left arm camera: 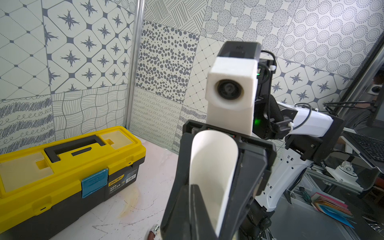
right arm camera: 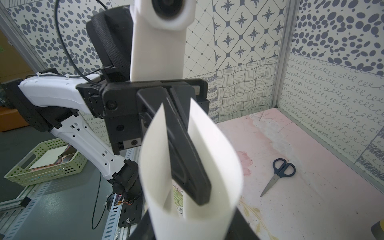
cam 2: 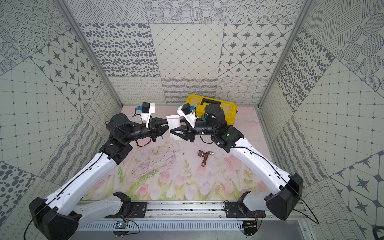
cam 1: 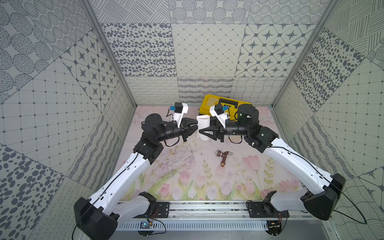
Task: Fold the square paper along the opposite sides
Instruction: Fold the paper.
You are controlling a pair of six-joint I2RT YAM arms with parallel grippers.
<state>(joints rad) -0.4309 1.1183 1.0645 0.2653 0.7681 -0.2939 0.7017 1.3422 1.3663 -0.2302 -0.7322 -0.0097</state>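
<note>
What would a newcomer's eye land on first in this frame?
Probably the square paper, bent into a loose U in mid-air at the middle of the table, between the left gripper and the right gripper, which meet tip to tip. Next, the yellow toolbox closed at the back wall behind the right arm. A small copper tap fitting lies alone on the flowered mat in front of them.

Counted: 1 white curled paper sheet [cam 1: 203, 124], 1 yellow-lidded plastic toolbox [cam 1: 209, 101], 1 copper-brown metal tap fitting [cam 1: 223, 158], 1 pr blue-handled scissors [right arm camera: 278, 174], 2 black grippers.
</note>
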